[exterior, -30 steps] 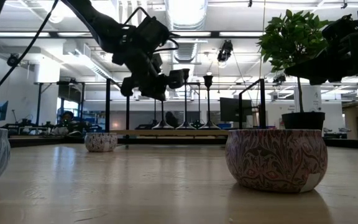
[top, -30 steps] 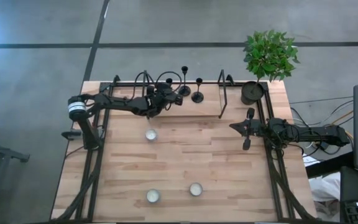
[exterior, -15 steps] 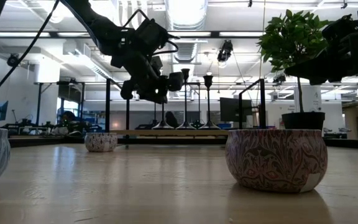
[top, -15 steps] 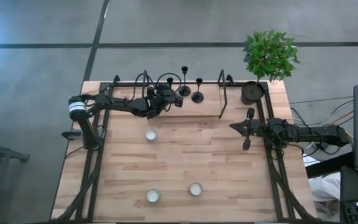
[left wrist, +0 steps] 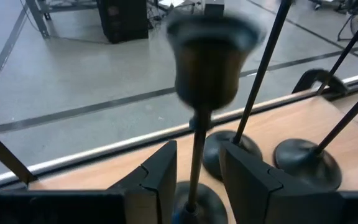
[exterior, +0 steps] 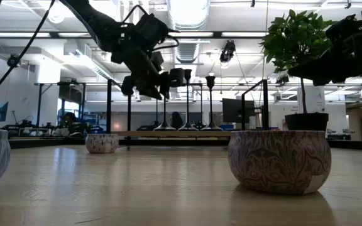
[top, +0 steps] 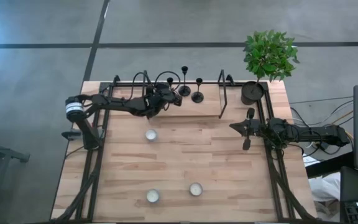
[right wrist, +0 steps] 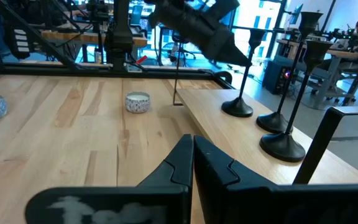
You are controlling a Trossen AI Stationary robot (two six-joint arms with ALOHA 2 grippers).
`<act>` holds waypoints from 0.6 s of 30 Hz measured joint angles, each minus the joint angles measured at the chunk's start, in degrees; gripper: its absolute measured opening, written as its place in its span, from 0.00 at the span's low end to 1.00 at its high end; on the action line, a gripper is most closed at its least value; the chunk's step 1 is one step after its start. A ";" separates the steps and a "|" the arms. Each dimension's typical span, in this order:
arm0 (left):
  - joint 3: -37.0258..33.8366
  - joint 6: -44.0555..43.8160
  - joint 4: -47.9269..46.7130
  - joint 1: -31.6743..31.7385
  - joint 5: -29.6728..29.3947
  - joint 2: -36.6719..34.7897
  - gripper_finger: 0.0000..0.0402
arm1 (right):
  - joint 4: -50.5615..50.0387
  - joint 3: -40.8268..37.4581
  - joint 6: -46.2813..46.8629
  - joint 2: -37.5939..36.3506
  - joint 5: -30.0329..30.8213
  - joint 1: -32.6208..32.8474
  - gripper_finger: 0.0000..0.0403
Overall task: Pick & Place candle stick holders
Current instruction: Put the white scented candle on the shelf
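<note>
Three black candle stick holders stand on a raised wooden board (right wrist: 229,134) at the table's far edge. My left gripper (left wrist: 197,158) (top: 170,94) is open around the leftmost one. Its thin stem (left wrist: 195,149) runs up between the two fingers with a gap on either side. Its cup (left wrist: 209,56) rises above them and its round base (left wrist: 191,208) shows below. The other two holders (top: 184,91) (top: 197,98) stand on their bases just to its right. My right gripper (right wrist: 192,155) (top: 232,127) waits shut at the table's right side.
Three small patterned candle bowls sit on the table (top: 151,134) (top: 152,196) (top: 196,188). A black metal frame (top: 222,93) stands upright right of the holders. A dark pot with a green plant (top: 252,92) is at the far right corner.
My left gripper has opened a little around the leftmost holder's stem and let it go. The hand has kept its place and the holder stays upright on the board.
</note>
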 joint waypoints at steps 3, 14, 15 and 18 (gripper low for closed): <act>0.00 1.75 -0.57 -0.02 0.13 -1.43 0.34 | -0.01 0.00 0.00 0.01 -0.01 0.02 0.02; 0.00 2.40 -7.65 -0.07 10.96 -5.06 0.36 | 0.00 0.00 0.00 0.01 0.00 0.01 0.02; 0.00 2.36 -7.63 -0.09 12.65 -5.16 0.36 | 0.00 0.00 0.00 0.01 0.00 0.01 0.02; 0.00 3.49 -8.39 -0.33 17.12 -6.24 0.36 | -0.01 0.00 0.00 0.01 0.01 0.00 0.02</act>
